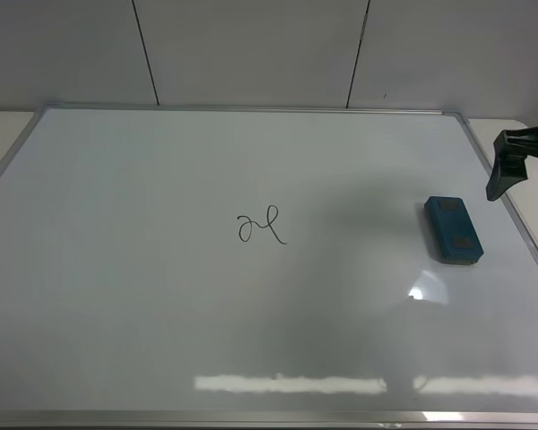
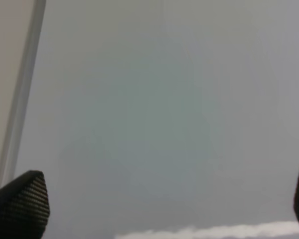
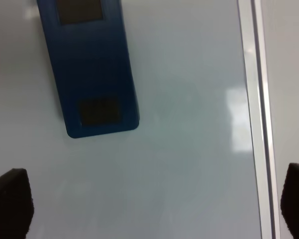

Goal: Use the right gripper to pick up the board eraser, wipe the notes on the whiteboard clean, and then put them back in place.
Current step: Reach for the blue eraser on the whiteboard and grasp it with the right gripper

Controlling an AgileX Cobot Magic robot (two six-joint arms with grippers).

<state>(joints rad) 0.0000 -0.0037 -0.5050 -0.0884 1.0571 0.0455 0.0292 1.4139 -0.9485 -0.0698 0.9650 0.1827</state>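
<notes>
Watching the exterior high view, left to right.

Left gripper [image 2: 159,206] shows only in its own wrist view. Its fingers are spread wide over bare board with nothing between them.

Whiteboard [image 1: 117,269]: glossy white with a thin silver frame, filling most of the frame. Glare streaks run along the lower edge.

Notes [image 1: 262,227]: a thin black cursive squiggle just left of centre, unwiped.

Eraser [image 1: 452,230]: centre right, lying flat on the board near the right frame rail and well apart from the notes. It is a teal-blue block with rounded edges and two dark grey patches on top. The shell looks like smooth hard plastic.

Right gripper [image 1: 509,161]: at the right edge, near the eraser and not touching it. The jaws stand fully apart and empty, and the pads are black and textured.

Step in hand, as I judge it, is the approach for the pick. The right wrist view puts the eraser off to one side of the finger gap and slightly skewed.
- Shift toward picture-left until the block is centred between the fingers.
- Twist a little to square up, so the fingers close across the narrow width.
- Come down straight and grip low on the side walls, since the smooth shell may slip.
- Avoid scraping the glossy board.
</notes>
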